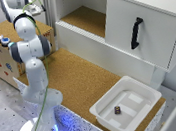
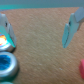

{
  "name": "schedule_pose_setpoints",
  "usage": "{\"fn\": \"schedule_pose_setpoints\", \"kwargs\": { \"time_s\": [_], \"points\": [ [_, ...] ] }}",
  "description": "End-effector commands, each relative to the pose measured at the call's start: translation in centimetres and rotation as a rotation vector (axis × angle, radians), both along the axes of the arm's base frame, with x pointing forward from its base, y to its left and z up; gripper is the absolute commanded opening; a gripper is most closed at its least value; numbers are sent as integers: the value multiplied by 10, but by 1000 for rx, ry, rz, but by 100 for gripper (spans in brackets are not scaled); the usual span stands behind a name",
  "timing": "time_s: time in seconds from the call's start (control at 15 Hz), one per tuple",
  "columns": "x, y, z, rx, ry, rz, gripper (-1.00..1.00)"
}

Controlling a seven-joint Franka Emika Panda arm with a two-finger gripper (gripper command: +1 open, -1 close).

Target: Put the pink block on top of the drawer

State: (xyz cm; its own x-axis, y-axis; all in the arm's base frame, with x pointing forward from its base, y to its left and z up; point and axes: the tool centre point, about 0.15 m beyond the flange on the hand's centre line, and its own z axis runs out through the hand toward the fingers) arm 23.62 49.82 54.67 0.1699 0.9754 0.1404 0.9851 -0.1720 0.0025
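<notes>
Exterior view and wrist view of a Franka arm (image 1: 36, 70) at a cork-topped table (image 1: 84, 81). In the exterior view the arm occupies the left of the frame, folded back toward the upper left; its gripper is not visible there. A white cabinet with a black-handled sliding door fills the upper right, and a white tray (image 1: 127, 104) holding a small dark object (image 1: 118, 110) sits at the lower right.

In the wrist view the gripper (image 2: 40, 30) hangs over bare cork with its two fingers (image 2: 74, 27) spread wide and nothing between them. A sliver of pink (image 2: 81, 70) shows at the right edge of that frame, lower half; this is probably the pink block, mostly cut off. It cannot be found in the exterior view, where the arm may hide it.

Judged from the little that shows, the block is likely small, rigid and light, with flat faces that suit a pinch across two opposite sides near mid-height. The fingers stand well apart from it, so the grasp is not yet begun. The drawer's top surface appears free to receive it.
</notes>
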Motion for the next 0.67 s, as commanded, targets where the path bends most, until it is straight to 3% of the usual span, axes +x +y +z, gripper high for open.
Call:
{"fn": "schedule_pose_setpoints", "kwargs": {
  "time_s": [0.0, 0.2, 0.27, 0.6],
  "points": [
    [-60, 60, 10, -152, -54, 81, 100],
    [-74, 88, 12, -150, -53, 131, 100],
    [-76, 97, 13, -168, -63, 154, -100],
    [-77, 119, 10, -232, -93, 242, -100]
  ]
}}
